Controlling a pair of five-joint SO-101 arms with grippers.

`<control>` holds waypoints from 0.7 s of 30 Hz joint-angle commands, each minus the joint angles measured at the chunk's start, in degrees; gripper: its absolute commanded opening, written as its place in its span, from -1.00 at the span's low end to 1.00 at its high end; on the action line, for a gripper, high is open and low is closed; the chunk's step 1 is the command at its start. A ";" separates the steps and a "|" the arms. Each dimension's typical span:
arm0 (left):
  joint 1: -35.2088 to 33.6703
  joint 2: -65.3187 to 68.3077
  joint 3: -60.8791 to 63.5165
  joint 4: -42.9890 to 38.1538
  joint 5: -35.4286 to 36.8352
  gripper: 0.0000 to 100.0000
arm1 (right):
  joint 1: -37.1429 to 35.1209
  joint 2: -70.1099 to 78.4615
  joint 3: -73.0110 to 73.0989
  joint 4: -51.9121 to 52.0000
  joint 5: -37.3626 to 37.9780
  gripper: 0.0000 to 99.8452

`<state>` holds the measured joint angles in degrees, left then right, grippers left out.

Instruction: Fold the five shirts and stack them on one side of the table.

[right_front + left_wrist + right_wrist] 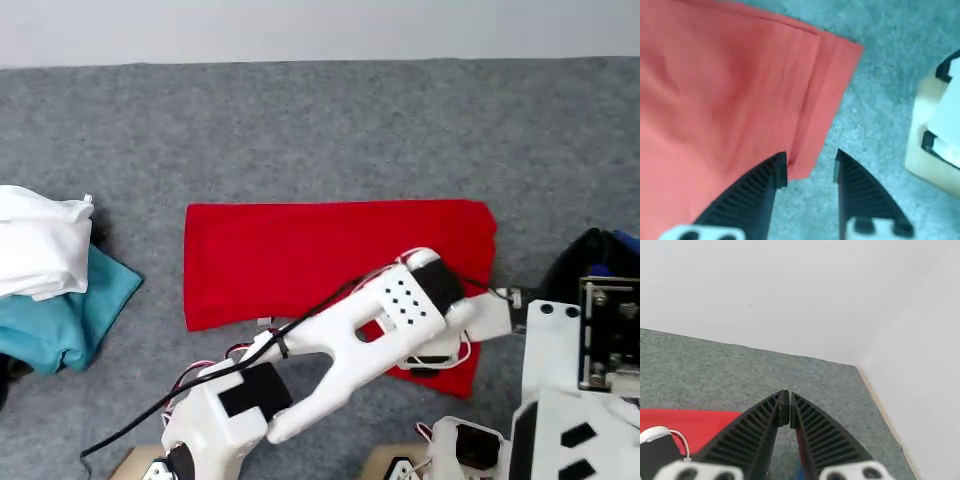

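Note:
The red shirt lies partly folded in the middle of the grey table. My left arm stretches across it from the near left. My left gripper hangs over the shirt's near right edge. In the left wrist view this gripper is open: one finger is over the layered red shirt, the other over bare table. My right gripper is shut on nothing, raised and pointing at the far right table corner, with the red shirt off to its left.
A white shirt rests on a teal shirt at the left edge. A dark heap with some blue lies at the right edge beside the right arm. A pale wall runs along the table's far side.

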<state>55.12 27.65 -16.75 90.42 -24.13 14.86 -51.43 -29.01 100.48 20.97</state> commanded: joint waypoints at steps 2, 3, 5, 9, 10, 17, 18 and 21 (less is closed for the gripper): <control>0.18 1.85 -2.95 -0.18 -2.29 -0.67 | 0.57 0.13 0.44 2.33 -0.53 -0.98; 0.18 2.55 -4.09 -0.18 -2.64 -0.66 | 0.57 0.22 0.44 2.33 -0.53 -0.98; 0.00 3.96 -6.37 -0.09 -2.99 -0.64 | 0.57 0.31 0.44 2.33 -0.53 -0.98; -0.09 6.24 -9.89 0.79 -2.99 -0.60 | 0.57 0.40 0.44 2.33 -0.44 -0.98; -0.09 6.68 -10.68 1.14 -3.08 -0.59 | 0.57 0.40 0.53 2.33 -0.35 -0.98; 0.18 10.29 -14.90 5.36 -6.77 -0.57 | 0.57 0.40 4.57 2.33 -0.35 -0.98; 0.18 10.73 -15.25 5.89 -6.77 -0.57 | 0.57 0.22 5.27 2.33 -0.35 -0.98; 0.18 12.22 -15.52 6.33 -7.56 -0.55 | 0.57 0.22 5.71 2.33 -0.35 -0.98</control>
<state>55.03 39.96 -30.20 95.69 -30.81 14.86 -51.43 -23.56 100.57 20.97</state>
